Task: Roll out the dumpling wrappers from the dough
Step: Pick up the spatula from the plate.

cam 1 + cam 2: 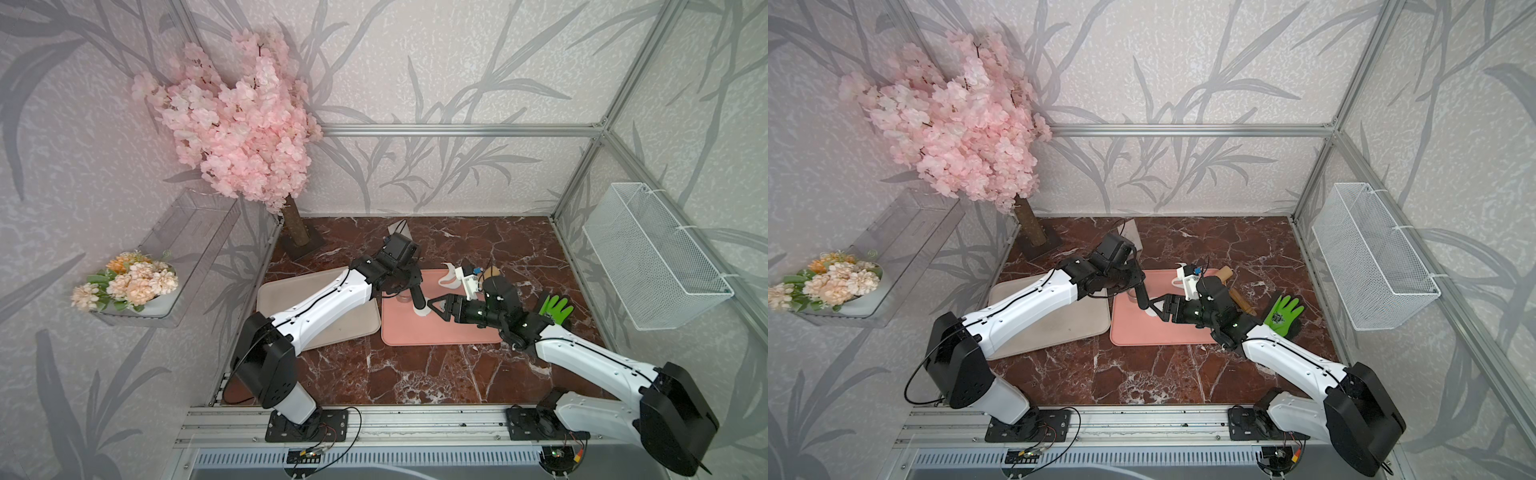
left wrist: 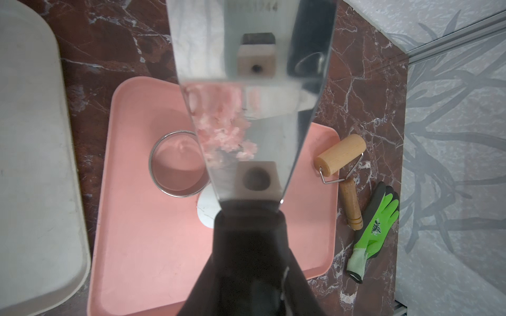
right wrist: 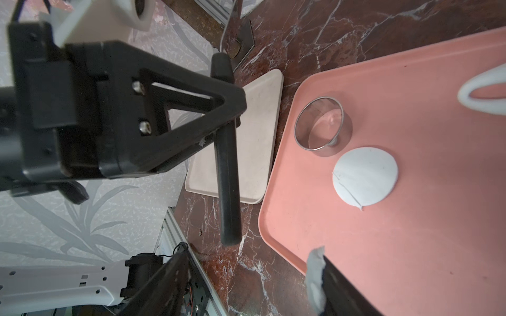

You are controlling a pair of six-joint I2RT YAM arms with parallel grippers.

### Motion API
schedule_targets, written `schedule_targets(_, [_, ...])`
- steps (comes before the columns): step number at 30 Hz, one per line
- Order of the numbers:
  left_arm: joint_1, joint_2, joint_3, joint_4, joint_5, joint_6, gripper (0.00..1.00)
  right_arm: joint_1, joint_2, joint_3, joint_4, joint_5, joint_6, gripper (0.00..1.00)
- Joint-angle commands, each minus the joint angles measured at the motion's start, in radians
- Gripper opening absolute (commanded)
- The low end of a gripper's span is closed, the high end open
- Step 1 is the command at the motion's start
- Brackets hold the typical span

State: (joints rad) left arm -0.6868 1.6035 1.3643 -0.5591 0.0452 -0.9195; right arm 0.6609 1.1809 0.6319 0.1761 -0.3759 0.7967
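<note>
Left tool: closed on the scraper, which is gripped at the upper part of its black handle.
Scraper axis: steeply tilted. The metal blade is pointed up and toward the far wall. The handle end is pointed down over the pink tray.
Right tool: the jaws are spread wide and nothing is held. It is placed just right of the scraper's handle end. Whether the handle is touched cannot be told.
Wrapper: one thin white round disc, laid flat in the left half of the pink tray, below the scraper handle. As it is round, no long axis can be given. A small pointed tail is seen on its rim, with a fine slit beside it.
Glass cup: stood rim up on the pink tray, just beside the wrapper on its far-left side.
Leftover dough: a curved white loop, laid at the far edge of the pink tray, well apart from the wrapper. It is partly hidden by the right arm in both top views, so its full length cannot be judged.
Roller: laid at the pink tray's right rim. The barrel is pointed toward the far side and the wooden handle toward the near side, beside the green glove.
Desk: red-brown marble, on which the pink tray and the beige tray are set side by side.
</note>
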Motion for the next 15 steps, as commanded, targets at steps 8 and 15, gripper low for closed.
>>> schedule_targets(8, [-0.039, 0.048, 0.096, 0.064, 0.039, -0.011, 0.0, 0.025, 0.031, 0.038, 0.057, 0.057, -0.004, 0.64])
schedule_targets(15, [-0.057, 0.069, 0.108, 0.091, 0.071, -0.03, 0.0, 0.025, 0.04, 0.052, 0.071, 0.068, -0.009, 0.6])
